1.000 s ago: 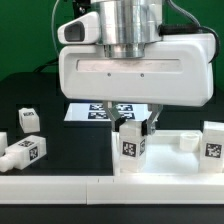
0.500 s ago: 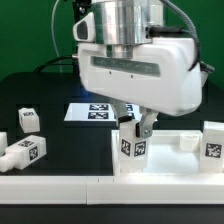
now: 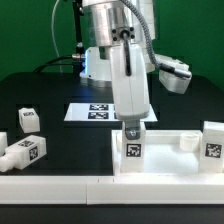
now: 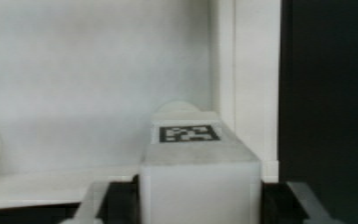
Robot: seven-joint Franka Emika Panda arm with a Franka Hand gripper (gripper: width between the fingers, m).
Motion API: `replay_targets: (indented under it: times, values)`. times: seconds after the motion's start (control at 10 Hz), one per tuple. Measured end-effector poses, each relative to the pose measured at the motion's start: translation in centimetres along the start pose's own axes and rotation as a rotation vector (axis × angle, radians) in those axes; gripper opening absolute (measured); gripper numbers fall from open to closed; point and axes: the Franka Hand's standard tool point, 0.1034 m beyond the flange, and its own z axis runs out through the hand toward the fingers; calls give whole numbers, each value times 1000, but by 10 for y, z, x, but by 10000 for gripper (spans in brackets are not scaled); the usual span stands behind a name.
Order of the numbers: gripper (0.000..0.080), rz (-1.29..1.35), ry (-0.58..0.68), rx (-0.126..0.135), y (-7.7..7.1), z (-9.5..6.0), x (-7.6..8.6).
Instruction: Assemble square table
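The white square panel point(image 3: 165, 160) lies at the exterior view's right front. On its near left corner a stubby white leg point(image 3: 132, 148) with a black-and-white tag stands upright. My gripper point(image 3: 133, 131) comes down from above and is shut on this leg. In the wrist view the leg point(image 4: 197, 165) fills the gap between the two dark fingers point(image 4: 115, 203), with the white panel point(image 4: 69, 90) beneath it. A second tagged leg point(image 3: 213, 140) stands at the panel's right end. Two more tagged legs point(image 3: 28, 120) point(image 3: 25, 152) lie on the black table at the left.
The marker board point(image 3: 92, 112) lies flat behind the gripper. A long white rail point(image 3: 60, 185) runs along the front edge. A low white lump point(image 3: 190, 142) sits on the panel between the two standing legs. The arm's body point(image 3: 125, 60) towers over the middle.
The wrist has turned about a quarter turn around its upright axis with the leg held between the fingers. Its broad white face now shows edge-on. The leg stays at the same corner.
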Motion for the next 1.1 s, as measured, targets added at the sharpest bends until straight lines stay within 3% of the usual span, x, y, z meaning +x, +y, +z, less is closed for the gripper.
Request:
replay_targets:
  times: [0.1,0.2,0.5,0.8,1.1]
  values:
    - [285,173,-15,31,0,0,0]
    - [285,330,-25,79,2,0,0]
    - [285,362,-27,69,1,0,-1]
    - [610,96,-32,48,-4,-6,-4]
    - [641,-194,-25,34,-4,-8,-11]
